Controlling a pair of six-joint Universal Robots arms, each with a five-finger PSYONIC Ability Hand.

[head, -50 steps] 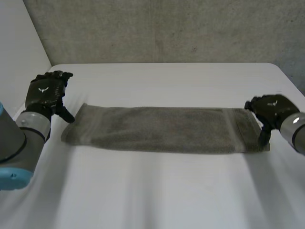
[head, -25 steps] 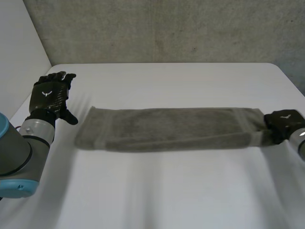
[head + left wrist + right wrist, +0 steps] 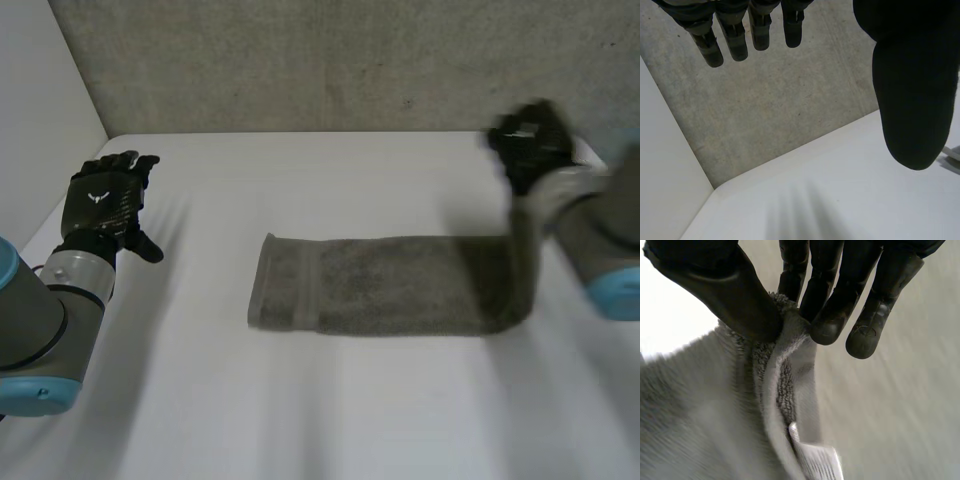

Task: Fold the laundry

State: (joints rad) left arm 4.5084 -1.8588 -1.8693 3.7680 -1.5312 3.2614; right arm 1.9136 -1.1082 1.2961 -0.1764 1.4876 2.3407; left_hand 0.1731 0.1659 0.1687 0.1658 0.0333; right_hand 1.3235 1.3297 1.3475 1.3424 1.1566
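On the white table point(image 3: 300, 420) in the head view, a grey-green terry towel point(image 3: 380, 285) is lying flat, its right end held up by the right hand point(image 3: 530, 150); the left hand point(image 3: 105, 200) is hovering well apart from it. In the left wrist view, its fingers point(image 3: 735, 42) are hanging straight and empty. In the right wrist view, thumb and fingers point(image 3: 827, 325) are pinching the towel's hemmed edge.

We see a dull grey-green towel point(image 3: 380, 285) in plain terry, with a flatter woven band across it near one end and a white label point(image 3: 817, 460) at its edge. The bench point(image 3: 300, 400) is plain white. The wall point(image 3: 330, 60) is mottled grey. The left hand point(image 3: 105, 200) is black with a small white emblem on its back; the right hand point(image 3: 530, 145) is black too. The left arm point(image 3: 45, 310) and right arm point(image 3: 595, 235) are grey with light-blue caps.
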